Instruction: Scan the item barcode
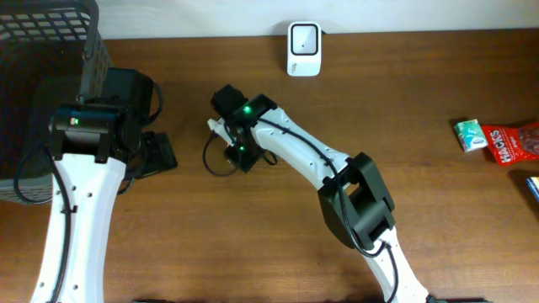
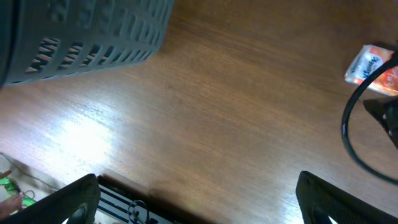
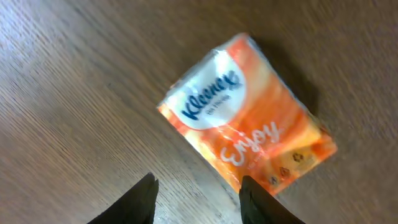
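An orange and white Kleenex tissue pack (image 3: pixel 245 127) lies flat on the wooden table, printed face up, with no barcode showing. My right gripper (image 3: pixel 198 199) hovers just short of its near edge, jaws partly apart with only bare table between them; the right fingertip (image 3: pixel 255 196) overlaps the pack's corner. From overhead, the right gripper (image 1: pixel 226 139) covers most of the pack (image 1: pixel 216 126). The white scanner (image 1: pixel 304 48) stands at the table's back edge. My left gripper (image 2: pixel 199 199) is wide open and empty over the table at left, and its view catches the pack (image 2: pixel 372 67) far right.
A dark slatted basket (image 1: pixel 42 34) fills the back left corner. A green pack (image 1: pixel 470 135), a red Hacks bag (image 1: pixel 515 143) and a blue item (image 1: pixel 534 187) lie at the right edge. A black cable (image 2: pixel 348 137) loops beside the pack. A striped flat thing (image 2: pixel 124 202) lies under the left gripper.
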{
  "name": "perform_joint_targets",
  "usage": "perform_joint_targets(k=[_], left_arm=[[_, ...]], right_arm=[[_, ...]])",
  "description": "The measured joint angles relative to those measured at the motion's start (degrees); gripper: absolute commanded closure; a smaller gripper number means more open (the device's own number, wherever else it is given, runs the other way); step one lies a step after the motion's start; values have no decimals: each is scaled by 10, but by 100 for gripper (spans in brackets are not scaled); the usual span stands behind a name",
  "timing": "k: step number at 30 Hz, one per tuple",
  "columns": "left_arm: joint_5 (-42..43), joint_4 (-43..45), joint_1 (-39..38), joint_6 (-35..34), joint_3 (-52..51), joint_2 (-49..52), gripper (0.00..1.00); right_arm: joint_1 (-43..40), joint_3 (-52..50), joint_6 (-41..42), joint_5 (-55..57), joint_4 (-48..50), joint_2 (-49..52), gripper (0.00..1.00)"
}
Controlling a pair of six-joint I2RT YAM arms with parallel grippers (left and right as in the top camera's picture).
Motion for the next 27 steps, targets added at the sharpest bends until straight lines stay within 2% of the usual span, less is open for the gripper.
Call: perform_joint_targets(k=[8,27], left_arm=[[-17,0,0,-2,0,0,1],[-23,0,0,-3,0,0,1]], right_arm=[[16,-16,-60,41,29,0,56],[16,-21,-82,76,65,1,59]])
